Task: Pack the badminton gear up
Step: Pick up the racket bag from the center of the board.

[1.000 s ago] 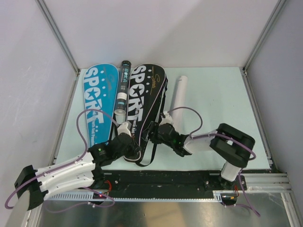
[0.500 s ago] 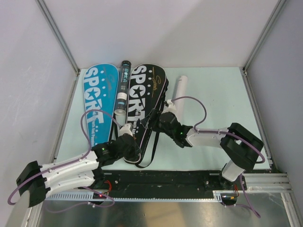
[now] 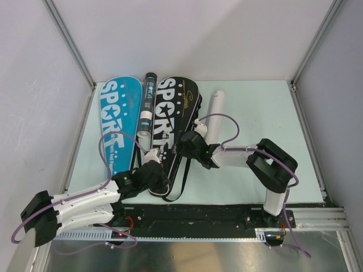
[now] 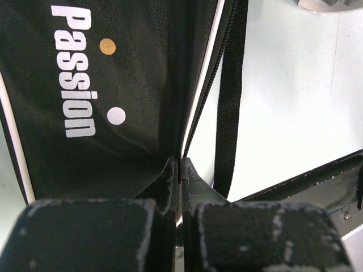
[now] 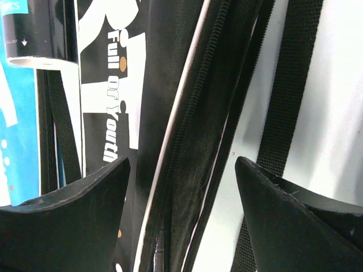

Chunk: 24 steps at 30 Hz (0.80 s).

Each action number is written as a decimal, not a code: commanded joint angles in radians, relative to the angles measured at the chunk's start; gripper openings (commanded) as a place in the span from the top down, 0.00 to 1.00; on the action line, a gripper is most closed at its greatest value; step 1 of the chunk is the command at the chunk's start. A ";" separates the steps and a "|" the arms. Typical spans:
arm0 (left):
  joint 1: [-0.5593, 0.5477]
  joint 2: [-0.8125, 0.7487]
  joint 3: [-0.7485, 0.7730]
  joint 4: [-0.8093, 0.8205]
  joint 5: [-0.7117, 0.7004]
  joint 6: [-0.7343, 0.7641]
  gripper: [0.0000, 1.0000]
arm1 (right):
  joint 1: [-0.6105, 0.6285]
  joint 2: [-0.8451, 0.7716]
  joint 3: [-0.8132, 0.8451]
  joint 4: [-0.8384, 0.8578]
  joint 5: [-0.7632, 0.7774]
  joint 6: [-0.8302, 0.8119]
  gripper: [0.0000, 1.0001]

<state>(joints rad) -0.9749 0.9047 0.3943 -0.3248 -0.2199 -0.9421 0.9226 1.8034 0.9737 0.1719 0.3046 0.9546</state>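
Note:
A black "SPORT" racket cover [image 3: 174, 110] lies flat mid-table beside a blue one [image 3: 116, 122]. Between them rests a black teal-printed tube [image 3: 149, 93], and a white tube [image 3: 214, 107] lies to the right. My left gripper [image 3: 154, 174] is at the black cover's near end. In the left wrist view the left gripper [image 4: 180, 170] is shut on the piped edge of the black cover [image 4: 130, 85]. My right gripper [image 3: 184, 143] stands open, and in the right wrist view the right gripper [image 5: 181, 187] straddles the cover's zipper edge [image 5: 193, 130] without touching it.
The cover's black carry strap [image 3: 184, 170] loops on the table [image 3: 255, 113] by its right edge and shows as a strap [image 5: 289, 85] in the right wrist view. Metal frame posts [image 3: 71, 42] and grey walls close in the table. The rail [image 3: 227, 218] with the arm bases runs along the near edge.
My right gripper has opened wider and moved away from the near edge, up along the black cover's right side. The left gripper has stayed shut at the cover's near end.

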 commanded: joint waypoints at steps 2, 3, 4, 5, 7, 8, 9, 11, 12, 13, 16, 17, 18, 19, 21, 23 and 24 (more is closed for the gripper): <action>-0.012 0.011 -0.007 0.013 0.035 -0.007 1.00 | 0.004 0.075 0.114 -0.103 0.028 0.023 0.20; -0.012 0.010 -0.007 0.013 0.035 -0.007 1.00 | 0.010 0.095 0.132 -0.121 0.024 0.026 0.21; -0.012 0.006 -0.007 0.014 0.036 -0.007 1.00 | 0.014 0.110 0.148 -0.138 0.021 0.030 0.21; -0.012 0.002 -0.006 0.014 0.036 -0.007 1.00 | 0.020 0.129 0.169 -0.168 0.019 0.036 0.22; -0.012 -0.008 -0.007 0.014 0.035 -0.009 1.00 | 0.029 0.158 0.198 -0.210 0.019 0.051 0.23; -0.012 -0.014 -0.008 0.014 0.034 -0.011 1.00 | 0.032 0.168 0.206 -0.220 0.016 0.059 0.24; -0.012 -0.019 -0.009 0.014 0.033 -0.013 1.00 | 0.037 0.177 0.210 -0.225 0.013 0.067 0.24; -0.012 -0.025 -0.012 0.017 0.029 -0.016 1.00 | 0.043 0.192 0.213 -0.227 0.002 0.082 0.26; -0.012 -0.025 -0.014 0.019 0.027 -0.017 1.00 | 0.043 0.198 0.213 -0.225 -0.007 0.090 0.28; -0.012 -0.024 -0.016 0.021 0.026 -0.018 1.00 | 0.042 0.205 0.214 -0.226 -0.016 0.097 0.30; -0.012 -0.020 -0.020 0.031 0.029 -0.023 1.00 | 0.039 0.219 0.213 -0.221 -0.031 0.127 0.43; -0.012 -0.021 -0.022 0.033 0.030 -0.024 1.00 | 0.039 0.220 0.211 -0.213 -0.031 0.129 0.49; -0.012 -0.023 -0.022 0.034 0.031 -0.024 1.00 | 0.040 0.218 0.205 -0.202 -0.028 0.129 0.60; -0.011 -0.028 -0.023 0.035 0.031 -0.025 1.00 | 0.040 0.214 0.199 -0.193 -0.024 0.123 0.69; -0.012 -0.044 -0.019 0.036 0.027 -0.023 1.00 | 0.039 0.189 0.186 -0.152 -0.009 0.093 0.91; -0.012 -0.066 -0.004 0.035 0.015 -0.014 0.98 | 0.034 0.147 0.180 -0.142 0.019 0.037 0.98; -0.011 -0.076 0.014 0.034 0.007 -0.004 0.91 | 0.033 0.115 0.179 -0.144 0.036 0.008 0.99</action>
<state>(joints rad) -0.9752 0.8768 0.3824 -0.3019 -0.2058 -0.9447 0.9512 1.9686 1.1782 0.0574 0.3058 1.0523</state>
